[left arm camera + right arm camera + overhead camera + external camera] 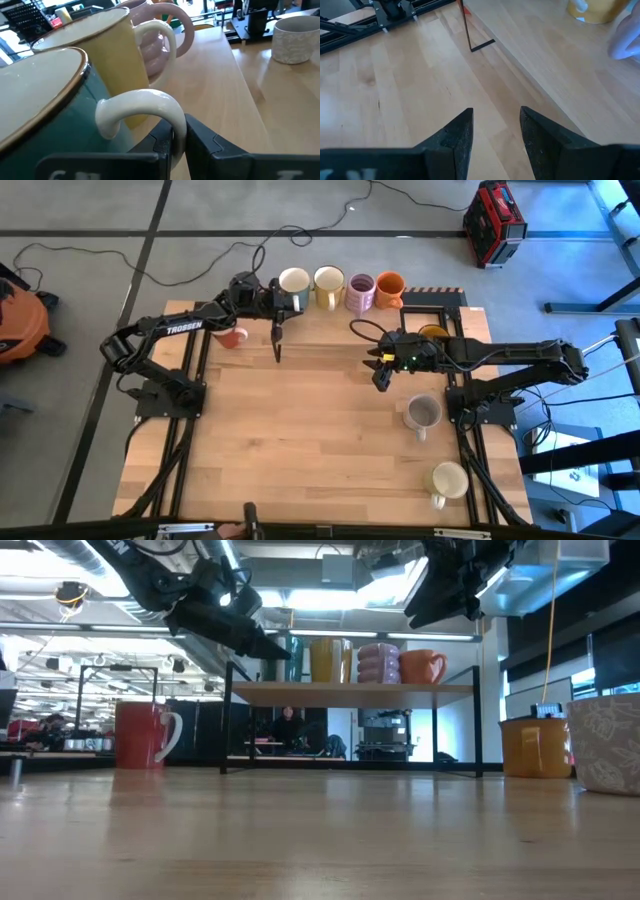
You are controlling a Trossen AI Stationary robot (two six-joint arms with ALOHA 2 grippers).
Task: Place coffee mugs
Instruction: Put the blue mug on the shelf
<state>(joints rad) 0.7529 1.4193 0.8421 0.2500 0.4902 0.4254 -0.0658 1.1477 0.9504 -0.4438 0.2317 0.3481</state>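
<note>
A raised wooden shelf stands along the far edge of the light wooden desk. On it four ceramic mugs stand in a row. From the left end these are a dark green mug with a white inside and white handle, a pale yellow mug, a ribbed pink-purple mug and an orange mug.

The left gripper is at the green mug. In the left wrist view its dark fingers stand on both sides of the white handle, one on each side, pinching it or very nearly so. The yellow mug is just beside the green one, and the pink-purple mug is behind that.

The right gripper hangs in the air over the middle of the desk, near the right side. Its jaws are spread and hold nothing; in its wrist view only bare wood shows between the fingers.

A red mug with a white handle stands on the desk near the far left corner, below the left arm. A mustard yellow mug stands on the desk just past the shelf's right end. A grey mug is near the right edge, and a cream mug is near the near right corner.
</note>
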